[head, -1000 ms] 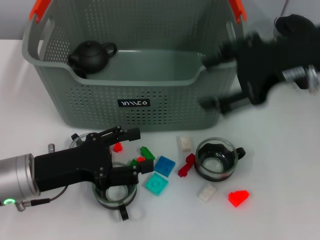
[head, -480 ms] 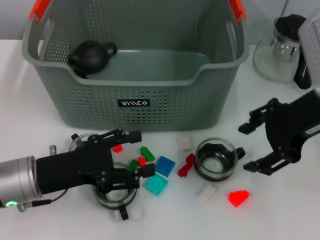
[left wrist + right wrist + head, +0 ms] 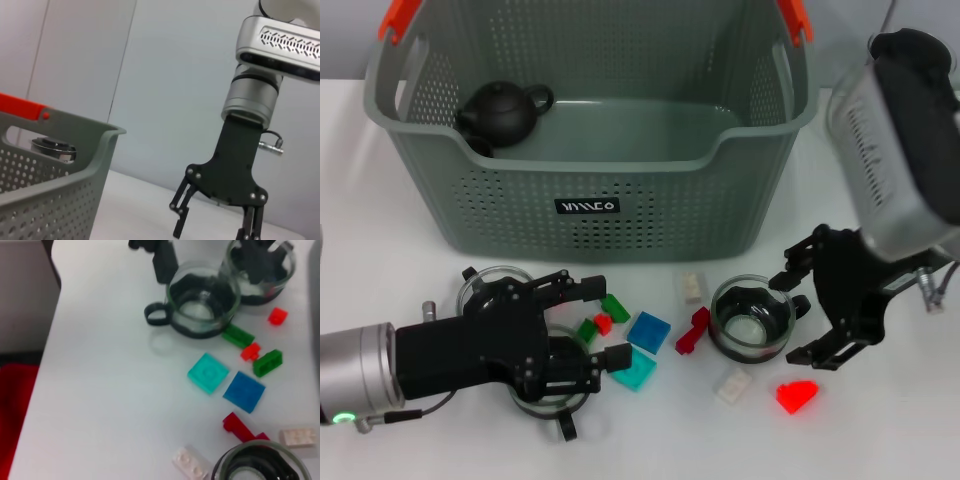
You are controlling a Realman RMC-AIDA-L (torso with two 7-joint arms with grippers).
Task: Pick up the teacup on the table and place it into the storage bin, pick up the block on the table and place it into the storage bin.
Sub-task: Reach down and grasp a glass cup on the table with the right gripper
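Teacup [image 3: 752, 320] is stood on the tabletop [image 3: 880, 430], flanked by the right hand [image 3: 798, 312], fingers spread. Left hand [image 3: 602, 322], likewise spread, is held over scattered blocks [image 3: 649, 331] near the storage bin [image 3: 588, 140].

We see a white table [image 3: 410, 160] carrying the storage bin [image 3: 590, 190] across the upper frame. Below it lie three glass teacups [image 3: 752, 320], scattered blocks at lower centre — blue [image 3: 648, 329], teal [image 3: 636, 372], green [image 3: 614, 306], red [image 3: 797, 396], white [image 3: 732, 384] — and a glass pitcher [image 3: 880, 110] upper right.
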